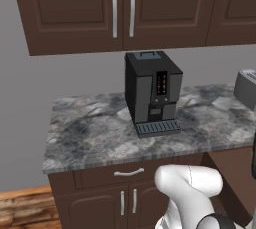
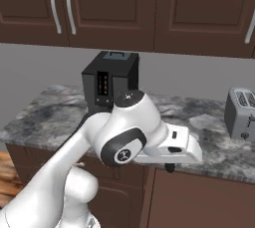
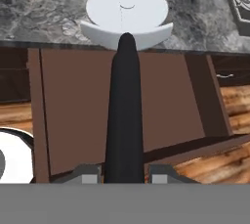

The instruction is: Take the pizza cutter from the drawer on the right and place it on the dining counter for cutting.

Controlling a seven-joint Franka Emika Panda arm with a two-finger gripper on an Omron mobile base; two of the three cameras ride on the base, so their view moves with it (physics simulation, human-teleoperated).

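Pizza cutter pinched in the hand, held over the open drawer.

In the hand view the pizza cutter [image 3: 126, 71] ran straight up from between the two finger tips: black handle at centre, white round wheel and its guard at the far end. The hand [image 3: 124, 174] was pressed in on the handle from both sides, one tip on each side of it. Below the cutter lay the brown inside of the open drawer [image 3: 78, 105], and the wheel end overlapped the edge of the grey marbled tabletop [image 3: 44, 12]. Wood floor [image 3: 234, 110] showed at the side. In the right base view the arm's wrist sat in front of the tabletop edge, near the black coffee machine [image 2: 110, 82], with a grey toaster [image 2: 241, 113] well apart to the right. Dark brown wall cabinets [image 1: 120, 8] hung above.
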